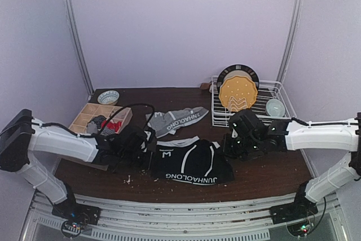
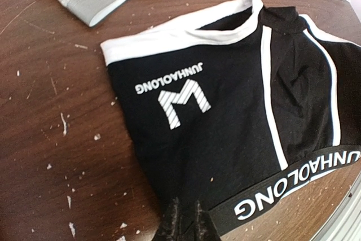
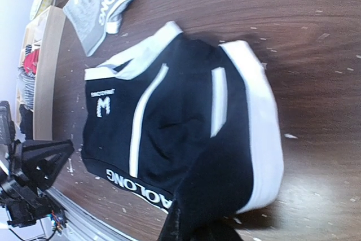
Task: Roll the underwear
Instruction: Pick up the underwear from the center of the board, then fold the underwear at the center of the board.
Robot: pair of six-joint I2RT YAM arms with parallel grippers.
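While the left gripper (image 2: 186,225) is hovering just off the left edge of the black briefs (image 2: 225,111) near the waistband, jaws almost together, the right gripper (image 3: 189,228) is clamping fully shut on the opposite side, where the dark cloth is bunching toward its fingers. The black briefs are lying spread on the brown table (image 1: 271,176) between the arms. The grey briefs (image 1: 177,119) are lying just behind, not touching. A wooden divider box (image 1: 84,118) is sitting far left, a white wire rack (image 1: 282,103) far right.
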